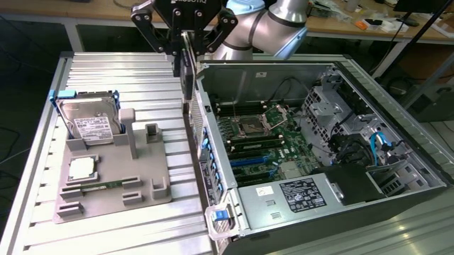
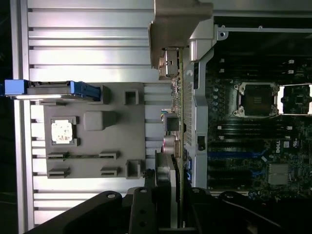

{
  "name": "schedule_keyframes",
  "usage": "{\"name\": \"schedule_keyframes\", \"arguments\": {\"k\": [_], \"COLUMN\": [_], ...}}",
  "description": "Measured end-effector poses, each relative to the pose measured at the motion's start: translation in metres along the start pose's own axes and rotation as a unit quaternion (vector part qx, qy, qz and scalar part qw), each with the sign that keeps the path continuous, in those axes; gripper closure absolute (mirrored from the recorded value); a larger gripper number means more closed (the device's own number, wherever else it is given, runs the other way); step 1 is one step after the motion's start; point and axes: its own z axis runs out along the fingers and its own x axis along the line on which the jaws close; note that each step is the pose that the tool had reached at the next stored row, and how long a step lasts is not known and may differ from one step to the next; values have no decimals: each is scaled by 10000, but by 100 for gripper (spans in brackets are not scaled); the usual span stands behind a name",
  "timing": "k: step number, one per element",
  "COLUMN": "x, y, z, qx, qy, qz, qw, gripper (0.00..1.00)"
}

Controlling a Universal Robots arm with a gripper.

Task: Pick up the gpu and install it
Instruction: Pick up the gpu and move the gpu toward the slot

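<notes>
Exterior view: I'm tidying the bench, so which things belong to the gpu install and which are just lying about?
In the job: gripper, holding the gpu; open case.
Lying about: hard drive, CPU, memory stick, all on the grey holder.

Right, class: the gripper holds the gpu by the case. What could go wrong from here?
The gpu hangs close against the case wall, so it could snag on that rim. The gripper pinches just its upper edge, so the card might tilt or slip.
</notes>
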Motion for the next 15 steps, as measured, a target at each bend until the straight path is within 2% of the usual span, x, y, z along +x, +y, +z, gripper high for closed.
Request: {"name": "schedule_keyframes", "arguments": {"k": [15], "x": [-440], "y": [-4], "z": [-6], "qx": [-1], "qy": [0], "qz": [0], "qw": [10000], "gripper": [71]}}
